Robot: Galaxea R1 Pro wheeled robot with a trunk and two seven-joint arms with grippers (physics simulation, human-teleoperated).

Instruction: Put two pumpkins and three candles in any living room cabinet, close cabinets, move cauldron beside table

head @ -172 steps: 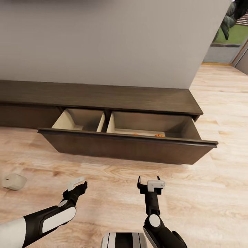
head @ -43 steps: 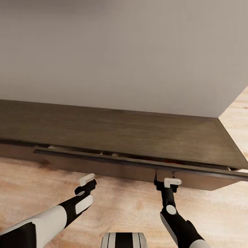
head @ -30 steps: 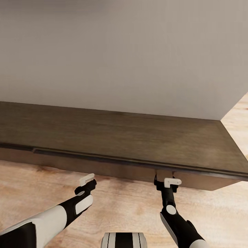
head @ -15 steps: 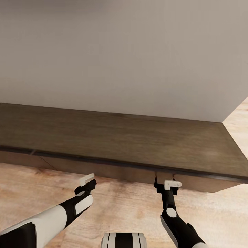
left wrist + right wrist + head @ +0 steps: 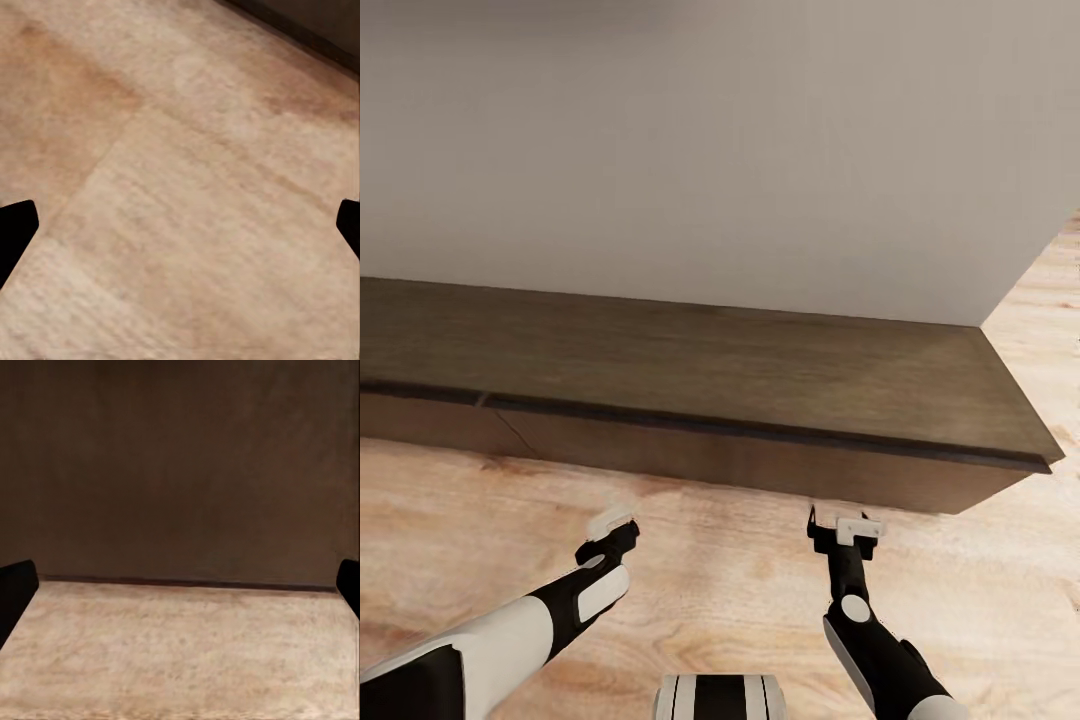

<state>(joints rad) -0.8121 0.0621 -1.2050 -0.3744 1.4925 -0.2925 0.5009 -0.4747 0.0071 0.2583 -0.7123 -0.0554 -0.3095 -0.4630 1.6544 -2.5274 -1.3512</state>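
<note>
**Drawer front flush, both grippers clear**

The left gripper (image 5: 610, 530), fingers spread and empty, hovers over the pale wooden floor (image 5: 180, 195). Ahead of the open, empty right gripper (image 5: 843, 527), the long dark brown wooden cabinet (image 5: 760, 380) looks shut; confirming flush seams before leaving seems wise.

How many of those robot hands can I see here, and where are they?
2. The left hand hangs over the wooden floor, short of the cabinet. The right hand faces the cabinet's closed front, close to it. Both are open and empty.
</note>
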